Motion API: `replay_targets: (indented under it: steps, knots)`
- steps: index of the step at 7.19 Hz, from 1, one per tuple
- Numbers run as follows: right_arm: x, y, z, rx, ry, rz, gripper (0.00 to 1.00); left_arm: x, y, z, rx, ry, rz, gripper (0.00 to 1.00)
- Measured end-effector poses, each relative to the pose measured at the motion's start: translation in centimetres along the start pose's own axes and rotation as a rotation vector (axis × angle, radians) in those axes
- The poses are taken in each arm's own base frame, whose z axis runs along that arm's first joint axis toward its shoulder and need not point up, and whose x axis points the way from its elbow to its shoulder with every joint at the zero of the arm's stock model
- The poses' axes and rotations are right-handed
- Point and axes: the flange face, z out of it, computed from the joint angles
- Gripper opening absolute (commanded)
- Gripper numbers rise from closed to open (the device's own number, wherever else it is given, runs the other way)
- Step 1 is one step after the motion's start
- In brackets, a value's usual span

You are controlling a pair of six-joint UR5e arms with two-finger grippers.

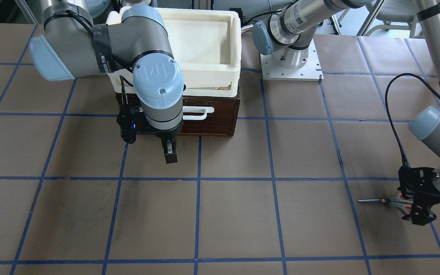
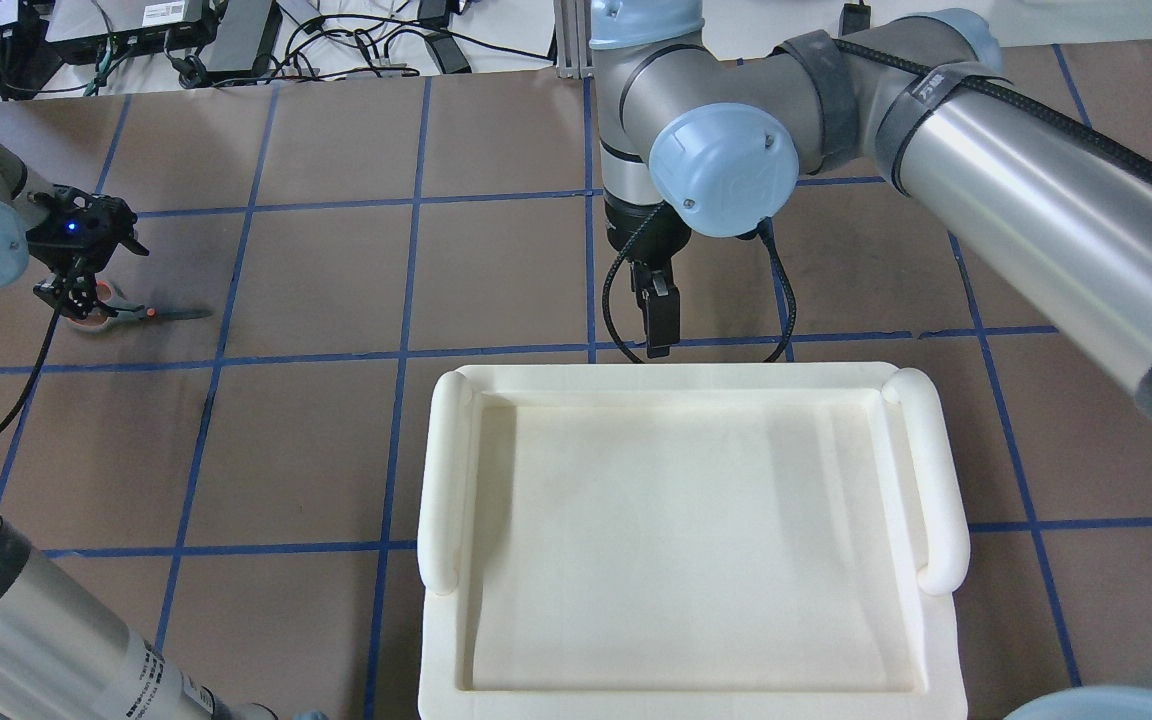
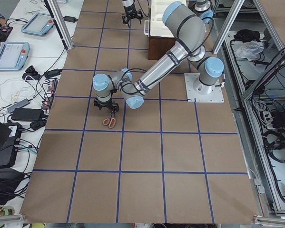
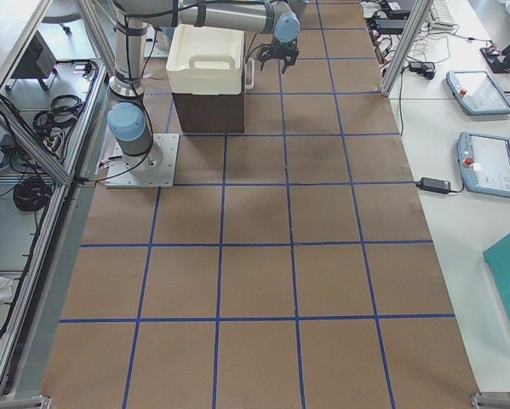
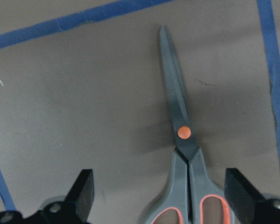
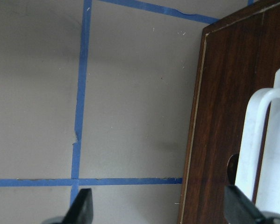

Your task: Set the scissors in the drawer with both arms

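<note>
Straddling slim-bladed grey scissors (image 5: 185, 149), the left gripper (image 5: 158, 179) gapes wide; right gripper (image 6: 157, 196) likewise spread.

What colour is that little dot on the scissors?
Orange; the dot on the scissors shows best in the left wrist view.

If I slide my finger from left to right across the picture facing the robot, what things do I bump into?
drawer → white base plate → scissors → left end effector. The right end effector overlaps the drawer, so it is left out.
</note>
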Motion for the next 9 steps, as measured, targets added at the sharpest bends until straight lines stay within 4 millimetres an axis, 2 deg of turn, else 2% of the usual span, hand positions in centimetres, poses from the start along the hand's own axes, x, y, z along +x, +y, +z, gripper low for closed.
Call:
replay_targets:
  steps: [3, 6, 9]
  knots:
    - [0.5, 0.1, 1.0, 0.001, 0.071, 0.04, 1.0, 1.1, 1.2, 0.7, -0.041, 0.05, -0.153, 1.0]
    - [1.0, 0.0, 1.9, 0.009, 0.123, 0.048, 1.0, 1.1, 1.3, 1.8, -0.026, 0.057, -0.154, 1.0]
    - [0.8, 0.1, 3.2, 0.009, 0.148, 0.05, 1.0, 1.2, 0.6, 2.6, -0.001, 0.056, -0.097, 1.0]
